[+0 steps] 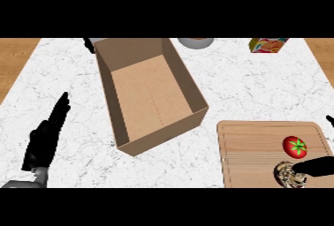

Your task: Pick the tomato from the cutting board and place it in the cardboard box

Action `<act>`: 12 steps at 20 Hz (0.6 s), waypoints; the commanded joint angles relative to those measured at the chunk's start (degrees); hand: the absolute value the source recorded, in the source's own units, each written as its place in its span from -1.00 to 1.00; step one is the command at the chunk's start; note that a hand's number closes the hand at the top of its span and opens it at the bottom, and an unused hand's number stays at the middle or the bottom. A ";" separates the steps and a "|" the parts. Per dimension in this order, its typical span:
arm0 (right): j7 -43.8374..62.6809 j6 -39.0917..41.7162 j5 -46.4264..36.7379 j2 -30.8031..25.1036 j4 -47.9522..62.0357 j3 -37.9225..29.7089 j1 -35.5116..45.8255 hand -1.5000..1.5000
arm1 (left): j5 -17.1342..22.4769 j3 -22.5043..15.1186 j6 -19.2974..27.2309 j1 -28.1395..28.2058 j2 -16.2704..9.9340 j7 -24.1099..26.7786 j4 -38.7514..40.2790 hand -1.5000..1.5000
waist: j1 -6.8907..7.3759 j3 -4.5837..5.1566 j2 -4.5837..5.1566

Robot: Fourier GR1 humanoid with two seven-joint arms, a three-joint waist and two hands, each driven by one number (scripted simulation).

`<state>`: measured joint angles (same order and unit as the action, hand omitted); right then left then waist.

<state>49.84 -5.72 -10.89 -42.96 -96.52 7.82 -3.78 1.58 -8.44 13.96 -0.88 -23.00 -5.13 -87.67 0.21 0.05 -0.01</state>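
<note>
- Nearest, at the lower right edge, right hand point(314, 166) shows only as a dark finger reaching over the board and a second dark tip higher at the right edge; whether its fingers are apart or together I cannot tell
- Counter point(248, 84), white marble, fills most of the view, with wood showing past its left and right ends and bare room between box and board
- Box point(149, 95), brown cardboard, open-topped and long, lies skewed left of centre
- Board point(261, 150), pale wood with a groove round its rim, sits at lower right, apart from the box and running off the view's bottom
- Left hand point(47, 132) rests at lower left, fingers straight and together, holding nothing
- Carton point(268, 45) at the top edge, bright print, no writing readable
- Pale round object point(195, 42) at the top edge, cut off
- Speckled lump point(289, 173) on the board, touching the right hand
- Tomato point(295, 146), red and glossy with a green star-shaped stalk, lies on the board near its right edge, just above the right hand
</note>
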 commanded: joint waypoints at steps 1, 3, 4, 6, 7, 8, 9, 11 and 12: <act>5.40 1.44 -4.33 3.75 -2.50 -0.08 0.13 -1.00 | -2.93 0.03 0.13 1.22 2.48 -0.02 0.13 0.00 | -0.25 -0.04 -0.03; 5.78 2.86 -5.98 4.97 -1.10 -0.20 1.06 -1.00 | -0.61 3.44 -3.71 1.07 -0.27 -0.83 -2.20 0.00 | -0.14 -0.04 -0.03; 4.46 3.91 -5.40 4.89 0.79 -0.74 0.52 -1.00 | -4.02 0.24 -0.18 -0.66 4.46 0.94 2.83 0.00 | -0.33 -0.04 0.02; 1.84 5.13 -5.52 5.99 5.23 -2.30 1.49 -1.00 | -4.50 1.09 -0.80 2.51 2.58 -2.25 -4.81 0.00 | -0.09 -0.06 -0.03; 5.23 6.42 -6.76 6.24 0.19 -2.50 0.19 -1.00 | -4.28 1.69 -1.46 0.75 4.64 -0.54 -0.70 0.00 | -0.33 -0.04 -0.03; 7.33 7.67 -6.27 7.37 4.76 -2.41 6.29 -1.00 | -5.41 -0.06 -0.93 2.77 5.06 -0.99 -3.43 0.00 | 0.04 -0.05 0.00; 4.92 7.71 -6.78 7.65 4.03 -3.72 3.38 -1.00 | -2.93 3.11 -4.31 3.26 3.95 3.49 0.81 0.00 | -0.16 -0.04 0.00; 0.58 6.15 -9.63 10.30 6.06 -3.91 1.74 -1.00 | -5.17 3.09 -3.05 0.37 5.41 -1.48 -0.12 0.00 | -0.26 -0.05 0.01; -0.94 6.07 -10.50 10.85 8.45 -4.40 2.54 -1.00 | -5.46 4.01 -3.08 0.30 5.33 -0.26 -0.08 0.00 | -0.20 -0.05 0.01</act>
<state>52.43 0.04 -18.47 -35.00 -92.36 4.76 -1.62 -2.97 -6.37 11.88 0.63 -18.57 -5.89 -89.15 0.04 0.01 -0.03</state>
